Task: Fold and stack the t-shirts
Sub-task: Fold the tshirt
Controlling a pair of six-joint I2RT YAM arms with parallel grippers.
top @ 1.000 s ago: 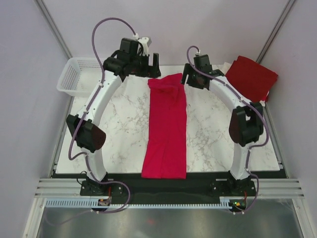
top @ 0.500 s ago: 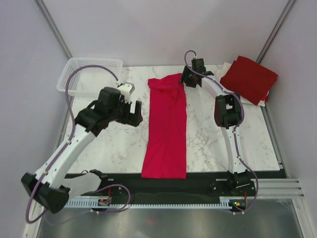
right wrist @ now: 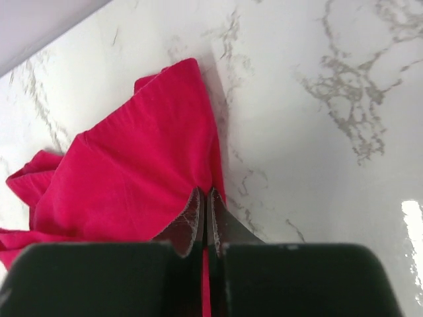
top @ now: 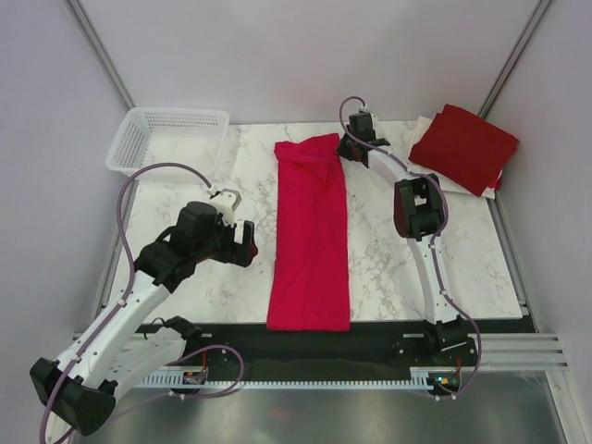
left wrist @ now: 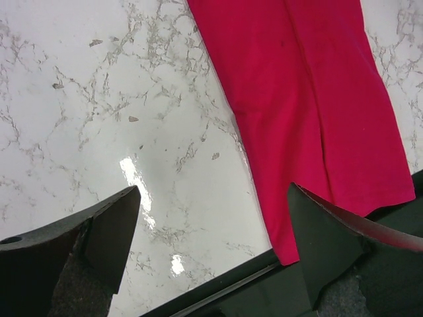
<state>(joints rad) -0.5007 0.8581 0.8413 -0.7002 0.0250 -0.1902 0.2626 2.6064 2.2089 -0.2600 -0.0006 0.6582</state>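
I'm clamping my right claw (right wrist: 205, 201) on the crimson t-shirt (right wrist: 125, 165), cloth spreading leftward beyond it; my left claw (left wrist: 213, 191) is hanging wide apart.

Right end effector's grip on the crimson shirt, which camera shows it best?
Right wrist view: the right end effector is pinched shut on the crimson shirt edge. Top view shows it small, at the far corner; left wrist shows only the shirt's near end.
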